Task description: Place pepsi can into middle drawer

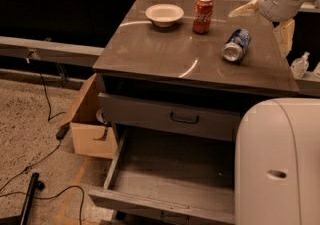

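Observation:
The pepsi can [236, 45] is blue with silver ends and lies on its side on the right of the cabinet top [165, 51]. My gripper [257, 33] hangs at the top right, just above and right of the can, not touching it. Its cream fingers [244, 9] are spread apart, open and empty. The middle drawer [170, 174] is pulled out at the bottom, with a bare grey floor. Its right part is hidden behind my white body.
A red Coca-Cola can [203, 14] stands upright left of the pepsi can, with a white bowl [164, 14] further left. A shut drawer front with a black loop handle [184, 118] sits above the open drawer. My white body [280, 164] fills the lower right. A cardboard box [90, 129] and cables [45, 164] lie at the left.

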You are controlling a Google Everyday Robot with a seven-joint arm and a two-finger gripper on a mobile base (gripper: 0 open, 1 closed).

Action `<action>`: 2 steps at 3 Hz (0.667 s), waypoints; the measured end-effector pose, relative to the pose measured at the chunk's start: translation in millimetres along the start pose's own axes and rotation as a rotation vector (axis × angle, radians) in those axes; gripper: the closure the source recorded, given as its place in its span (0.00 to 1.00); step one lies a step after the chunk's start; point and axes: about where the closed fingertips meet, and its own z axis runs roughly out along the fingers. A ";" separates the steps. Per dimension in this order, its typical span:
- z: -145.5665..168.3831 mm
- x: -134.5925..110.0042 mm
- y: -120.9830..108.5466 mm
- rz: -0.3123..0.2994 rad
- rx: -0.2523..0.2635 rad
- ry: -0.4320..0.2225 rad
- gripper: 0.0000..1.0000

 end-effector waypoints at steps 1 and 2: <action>27.5 -3.2 -14.5 -0.037 -0.036 -0.010 0.02; 43.3 -6.6 -23.4 -0.068 -0.059 -0.017 0.25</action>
